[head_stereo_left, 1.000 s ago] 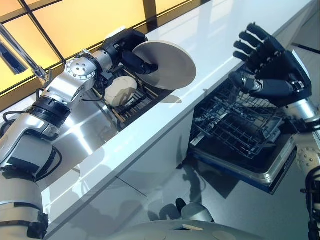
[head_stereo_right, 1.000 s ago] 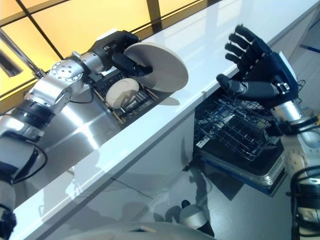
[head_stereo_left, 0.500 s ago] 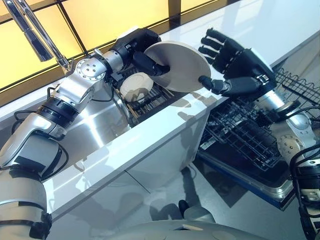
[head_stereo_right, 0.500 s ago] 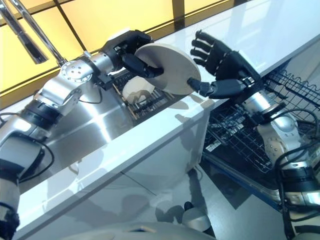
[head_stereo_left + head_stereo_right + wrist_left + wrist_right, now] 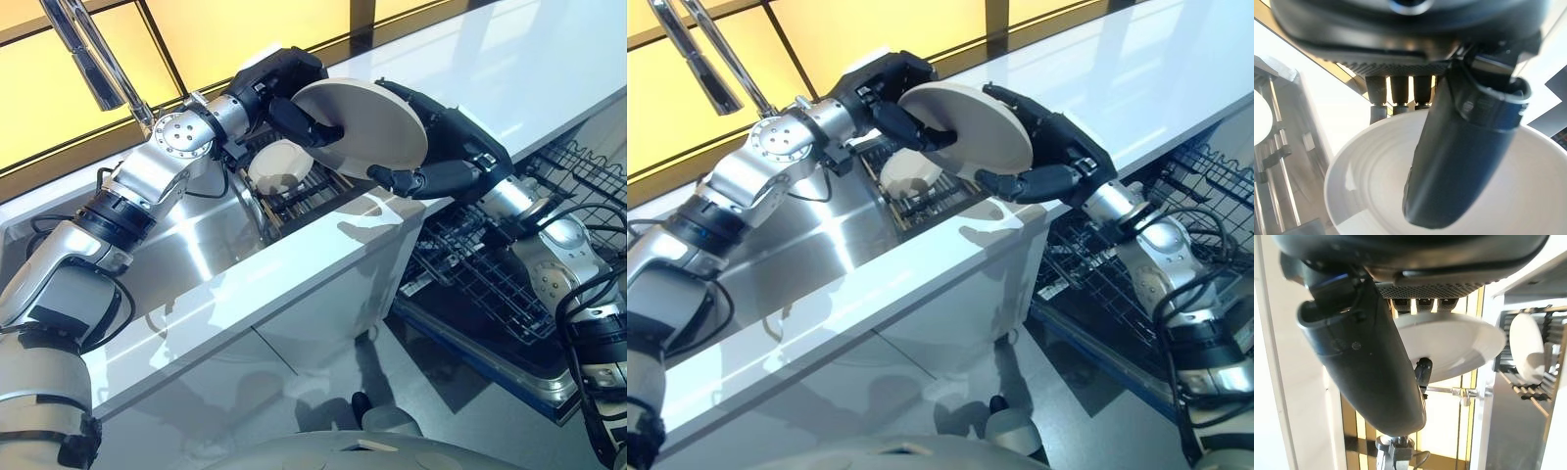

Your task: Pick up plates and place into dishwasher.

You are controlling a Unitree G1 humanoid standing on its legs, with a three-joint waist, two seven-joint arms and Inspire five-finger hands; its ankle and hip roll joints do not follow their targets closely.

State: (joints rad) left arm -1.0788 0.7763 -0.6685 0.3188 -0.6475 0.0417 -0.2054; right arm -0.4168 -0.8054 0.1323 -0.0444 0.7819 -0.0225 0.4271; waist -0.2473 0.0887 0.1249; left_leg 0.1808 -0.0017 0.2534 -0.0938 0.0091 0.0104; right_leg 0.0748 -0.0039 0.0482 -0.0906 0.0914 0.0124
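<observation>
Round cream-white ceramic plate (image 5: 364, 125) at upper centre, plain, with faint concentric rings on its face in the left wrist view. Black left robot hand (image 5: 284, 90) on silver-grey arm, upper left of centre. Black right robot hand (image 5: 443, 157) at centre right. Second cream-white plate (image 5: 279, 166) standing in a dark slatted rack (image 5: 299, 201). Glossy white counter (image 5: 323, 250) running diagonally. Brushed silver steel sink (image 5: 186, 255) at centre left. Dark wire dishwasher basket (image 5: 490, 269) at right. Amber-yellow window panels (image 5: 245, 24) with dark frames along the top. Chrome tap (image 5: 88, 54) at upper left.

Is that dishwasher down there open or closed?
Open. Its wire rack is pulled out over the lowered door, below the white counter.
</observation>
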